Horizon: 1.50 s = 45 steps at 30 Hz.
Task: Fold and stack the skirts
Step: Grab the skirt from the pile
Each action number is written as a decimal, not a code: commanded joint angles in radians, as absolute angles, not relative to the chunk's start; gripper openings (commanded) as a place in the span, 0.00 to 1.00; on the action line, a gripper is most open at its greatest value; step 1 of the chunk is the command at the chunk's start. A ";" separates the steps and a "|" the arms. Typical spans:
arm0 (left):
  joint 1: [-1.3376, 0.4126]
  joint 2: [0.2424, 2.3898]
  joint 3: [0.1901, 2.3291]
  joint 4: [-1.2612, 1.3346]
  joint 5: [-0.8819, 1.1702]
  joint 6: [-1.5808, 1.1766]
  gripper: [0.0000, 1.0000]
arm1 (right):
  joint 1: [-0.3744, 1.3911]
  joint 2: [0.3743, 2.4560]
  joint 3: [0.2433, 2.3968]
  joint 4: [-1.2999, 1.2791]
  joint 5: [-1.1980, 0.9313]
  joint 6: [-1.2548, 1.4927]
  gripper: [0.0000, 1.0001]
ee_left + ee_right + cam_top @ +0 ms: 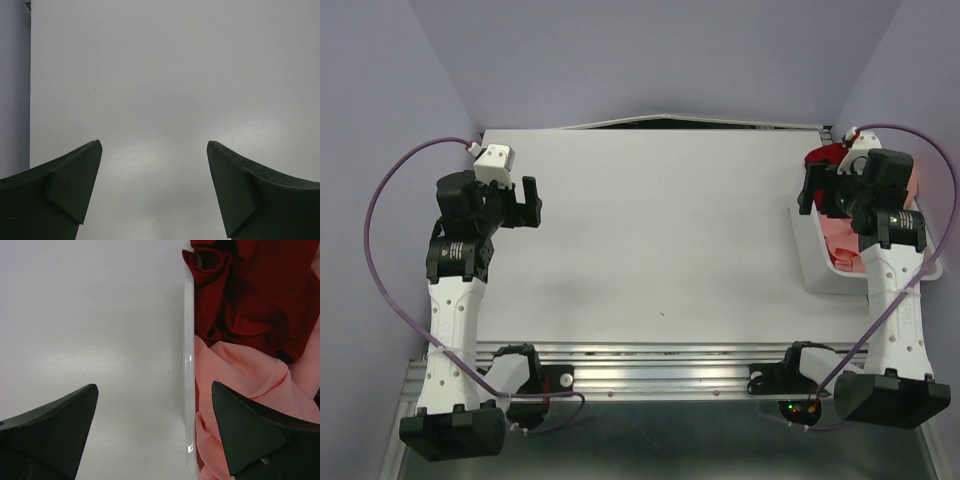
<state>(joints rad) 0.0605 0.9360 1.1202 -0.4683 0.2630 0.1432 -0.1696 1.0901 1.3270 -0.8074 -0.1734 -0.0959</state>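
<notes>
White bin on the tabletop's right holds deep red skirt behind salmon-pink skirt; left gripper and right gripper spread wide.

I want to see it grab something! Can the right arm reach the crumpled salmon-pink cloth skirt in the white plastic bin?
Probably yes. The right gripper hangs open over the white plastic bin, at its rim, and the salmon-pink cloth skirt lies uncovered inside, beside the deep red skirt.
</notes>
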 commanded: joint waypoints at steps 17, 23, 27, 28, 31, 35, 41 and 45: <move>0.060 0.963 1.206 -0.472 0.416 0.161 0.99 | -0.369 1.270 1.263 -0.215 0.488 -0.532 0.67; 0.060 0.988 1.212 -0.465 0.442 0.147 0.99 | -0.452 1.379 1.236 -0.066 0.471 -0.601 0.66; 0.060 0.989 1.206 -0.450 0.454 0.143 0.99 | -0.483 1.452 1.230 -0.040 0.424 -0.603 0.73; 0.060 0.989 1.204 -0.448 0.457 0.141 0.99 | -0.483 1.463 1.224 -0.034 0.417 -0.600 0.75; 0.060 0.997 1.197 -0.442 0.454 0.135 0.99 | -0.483 1.503 1.213 -0.028 0.378 -0.568 0.84; 0.060 1.005 1.196 -0.442 0.451 0.135 0.99 | -0.483 1.575 1.216 -0.026 0.351 -0.554 0.93; 0.060 0.999 1.186 -0.437 0.451 0.140 0.99 | -0.492 1.661 1.227 0.027 0.350 -0.554 0.98; 0.060 1.005 1.184 -0.429 0.454 0.133 0.99 | -0.492 1.713 1.249 0.037 0.353 -0.563 0.94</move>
